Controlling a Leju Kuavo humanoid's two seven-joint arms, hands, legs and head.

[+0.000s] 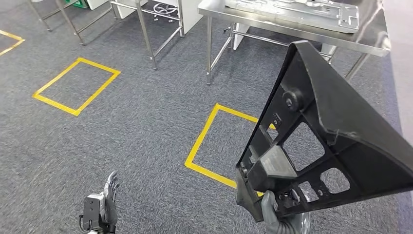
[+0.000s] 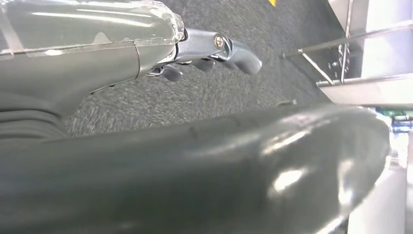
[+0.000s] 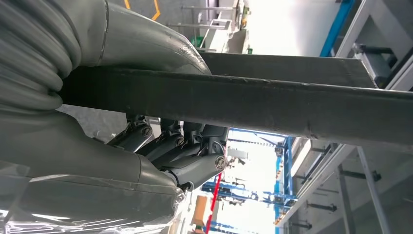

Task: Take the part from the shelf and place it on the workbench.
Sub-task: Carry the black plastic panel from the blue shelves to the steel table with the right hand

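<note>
Head view: my right hand [image 1: 281, 220] is gripping the rigid, bulky black triangular plastic part [image 1: 319, 141] at its lower corner; my left hand [image 1: 104, 204] is hanging wide, holding nothing.

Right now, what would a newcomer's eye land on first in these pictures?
The large black triangular part fills the right foreground of the head view, gripped from below by the right hand. Beyond it, the steel workbench stands at the top, with yellow floor squares on grey carpet. The left hand hangs low, holding nothing.

No readable text, label or number anywhere.
</note>
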